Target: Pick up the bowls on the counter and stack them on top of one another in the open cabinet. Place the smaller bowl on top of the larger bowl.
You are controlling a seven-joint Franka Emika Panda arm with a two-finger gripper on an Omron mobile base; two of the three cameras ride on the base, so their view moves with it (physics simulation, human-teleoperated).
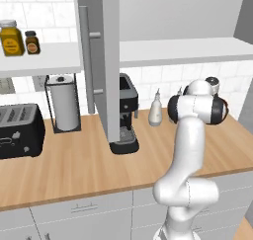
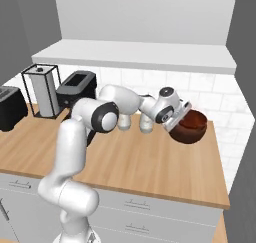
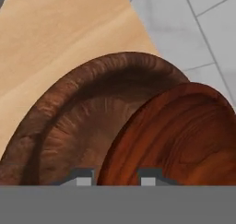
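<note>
Open astride the rim of the reddish-brown bowl [image 3: 179,140], the pincer [image 3: 117,178] is held above the counter [image 2: 140,162]; behind it a darker, larger bowl [image 3: 78,121] is seen; the cabinet [image 2: 135,54] overhead is judged the destination.

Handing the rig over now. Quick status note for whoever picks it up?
Gripper: open at the rim of the reddish bowl, at the right end of the counter.
Darker brown bowl: just behind it; I can't tell which is larger.
Done: no bowl grasped yet.
Left: both bowls into the open cabinet, smaller on top.
</note>
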